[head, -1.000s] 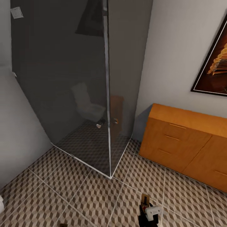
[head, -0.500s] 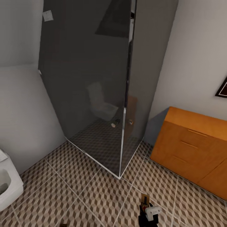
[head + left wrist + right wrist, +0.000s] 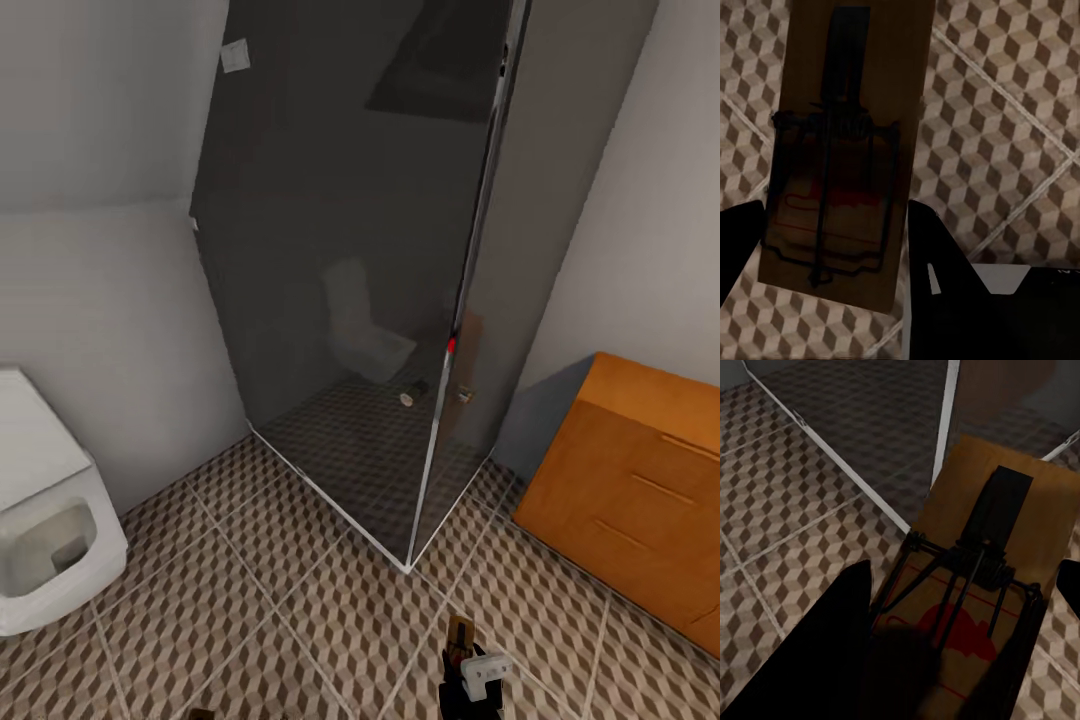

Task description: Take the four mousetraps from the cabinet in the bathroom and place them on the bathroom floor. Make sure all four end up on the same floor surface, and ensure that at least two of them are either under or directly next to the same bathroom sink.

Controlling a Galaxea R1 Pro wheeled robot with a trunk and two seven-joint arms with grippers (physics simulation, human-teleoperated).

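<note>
Now in transit, one mousetrap in each gripper, sink not in sight yet.

From the left: a white toilet [image 3: 45,540] by the wall, the dark glass shower enclosure [image 3: 380,260] in the middle, the orange-brown cabinet [image 3: 640,490] at the right. My left gripper [image 3: 832,247] is clamped on a mousetrap [image 3: 844,142], held flat over the cube-pattern bathroom floor [image 3: 300,620]. My right gripper [image 3: 960,660] grips a second mousetrap [image 3: 997,562], carried low, I judge ready to set down near the sink.
</note>
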